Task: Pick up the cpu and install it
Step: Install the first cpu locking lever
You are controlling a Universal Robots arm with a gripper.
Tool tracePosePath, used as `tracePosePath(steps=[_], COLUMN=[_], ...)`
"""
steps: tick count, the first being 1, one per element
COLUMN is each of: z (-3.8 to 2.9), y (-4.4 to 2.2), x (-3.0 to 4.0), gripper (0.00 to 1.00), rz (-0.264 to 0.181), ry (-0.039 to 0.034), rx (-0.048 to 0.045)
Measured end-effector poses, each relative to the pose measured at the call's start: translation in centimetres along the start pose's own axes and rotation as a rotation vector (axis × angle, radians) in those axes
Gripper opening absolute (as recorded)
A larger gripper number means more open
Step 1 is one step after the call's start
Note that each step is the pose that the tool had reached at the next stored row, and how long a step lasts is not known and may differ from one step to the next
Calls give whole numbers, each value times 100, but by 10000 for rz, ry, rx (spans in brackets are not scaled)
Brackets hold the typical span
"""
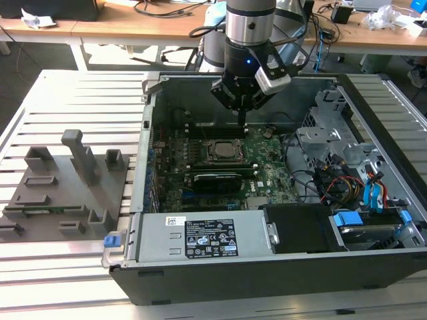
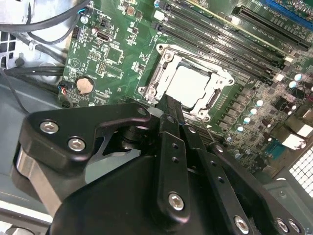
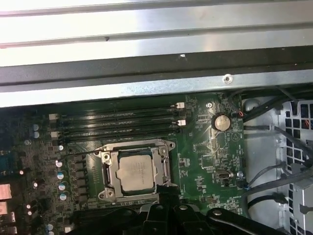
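The cpu [image 1: 223, 151] lies flat inside the black socket frame [image 1: 208, 144] on the green motherboard of the open computer case [image 1: 267, 283]. Its pale silvery top shows in both wrist views [image 2: 188, 85] [image 3: 138, 174], square within the metal bracket [image 2: 159, 73]. My gripper [image 1: 241, 122] hangs over the board just beyond the socket's far edge. Its black fingers [image 2: 171, 142] come together to one narrow tip [image 2: 168, 100] beside the socket, shut with nothing between them.
A grey fixture tray [image 1: 60, 187] with upright pegs sits on the slatted table at the exterior view's left. Inside the case are memory slots [image 3: 117, 125], a coin battery [image 3: 221, 122], a power supply [image 1: 200, 240] and a drive cage with cables [image 1: 353, 180].
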State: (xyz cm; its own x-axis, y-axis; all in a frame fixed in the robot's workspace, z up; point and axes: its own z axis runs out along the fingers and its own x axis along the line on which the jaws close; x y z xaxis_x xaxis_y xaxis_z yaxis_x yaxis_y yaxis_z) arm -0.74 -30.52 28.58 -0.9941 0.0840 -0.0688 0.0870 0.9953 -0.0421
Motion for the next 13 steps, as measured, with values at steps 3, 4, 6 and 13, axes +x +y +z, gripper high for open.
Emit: tracePosePath(steps=[3, 4, 6, 13], z=[0, 0, 0, 0], y=[0, 0, 0, 0], x=[0, 0, 0, 0], gripper=[11, 11, 11, 11], rz=[-249, -334, -557, -1165], ry=[-11, -15, -24, -50], rx=[-17, -23, -39, -81])
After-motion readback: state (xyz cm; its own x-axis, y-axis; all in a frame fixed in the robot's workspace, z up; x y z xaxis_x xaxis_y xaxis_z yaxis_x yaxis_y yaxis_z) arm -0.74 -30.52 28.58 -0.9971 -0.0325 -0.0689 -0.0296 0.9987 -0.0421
